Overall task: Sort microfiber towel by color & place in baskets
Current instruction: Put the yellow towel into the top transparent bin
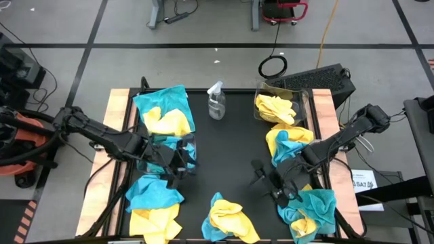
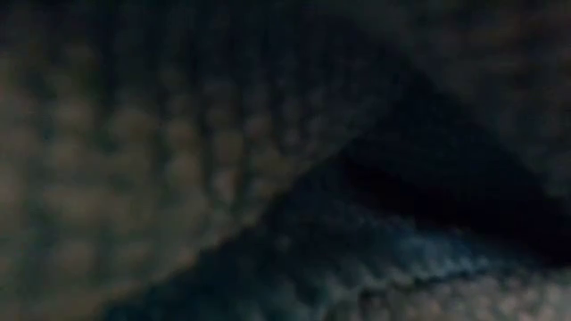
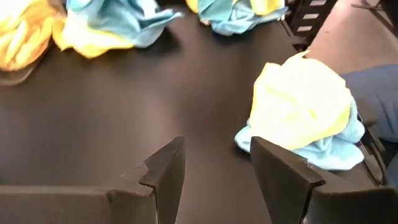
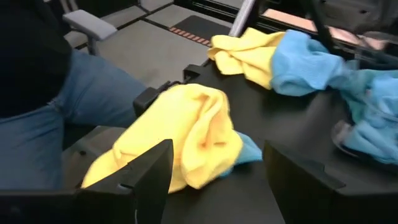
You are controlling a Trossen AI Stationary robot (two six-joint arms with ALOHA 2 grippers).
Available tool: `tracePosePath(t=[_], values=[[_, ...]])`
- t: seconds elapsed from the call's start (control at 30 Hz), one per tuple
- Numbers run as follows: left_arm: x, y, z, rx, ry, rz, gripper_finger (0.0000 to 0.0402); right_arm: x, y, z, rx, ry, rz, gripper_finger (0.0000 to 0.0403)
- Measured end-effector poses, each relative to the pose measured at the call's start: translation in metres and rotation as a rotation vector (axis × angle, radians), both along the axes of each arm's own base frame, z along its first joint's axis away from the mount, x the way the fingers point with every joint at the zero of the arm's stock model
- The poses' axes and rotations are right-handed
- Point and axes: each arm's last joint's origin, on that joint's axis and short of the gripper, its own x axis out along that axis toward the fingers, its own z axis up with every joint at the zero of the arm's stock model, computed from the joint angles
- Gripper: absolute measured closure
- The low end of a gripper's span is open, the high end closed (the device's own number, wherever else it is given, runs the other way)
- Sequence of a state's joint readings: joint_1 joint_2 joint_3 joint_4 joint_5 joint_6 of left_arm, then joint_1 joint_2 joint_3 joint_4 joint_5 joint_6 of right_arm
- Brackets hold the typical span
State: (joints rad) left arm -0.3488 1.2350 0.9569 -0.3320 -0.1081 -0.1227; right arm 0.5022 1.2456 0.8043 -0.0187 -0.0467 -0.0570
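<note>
Sorting looks barely begun: only the far-right basket (image 1: pixel 298 91) holds yellow towels (image 1: pixel 274 107) (the left basket (image 1: pixel 178 150) looks teal), mixed piles (image 1: pixel 227 218) still litter the desk (image 1: pixel 230 146), and both left gripper (image 3: pixel 214 171) and right gripper (image 4: pixel 214 180) hang spread, empty.

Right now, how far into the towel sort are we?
Early. Done: the right basket holds only yellow towels. The left basket holds teal, mostly hidden by the arm. In hand: nothing; left tool and right tool are open, empty. Left: mixed piles around the table.
</note>
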Motion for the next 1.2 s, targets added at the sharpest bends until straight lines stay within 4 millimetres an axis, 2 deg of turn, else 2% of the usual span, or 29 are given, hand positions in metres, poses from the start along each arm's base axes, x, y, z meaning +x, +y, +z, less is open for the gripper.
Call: tracePosePath(t=[0.27,0.6,1.2], values=[[0.013,-0.018,-0.011,0.012,-0.027,-0.057,0.0212,0.016,0.011,-0.017,0.031,0.013,0.051,0.0163],[0.024,-0.03,-0.025,0.015,-0.018,-0.082,0.0212,0.032,0.021,-0.033,0.07,0.003,0.08,0.0163],[0.028,-0.037,-0.024,-0.008,-0.074,-0.097,0.0212,0.055,0.033,-0.073,0.123,0.039,0.093,0.0163]])
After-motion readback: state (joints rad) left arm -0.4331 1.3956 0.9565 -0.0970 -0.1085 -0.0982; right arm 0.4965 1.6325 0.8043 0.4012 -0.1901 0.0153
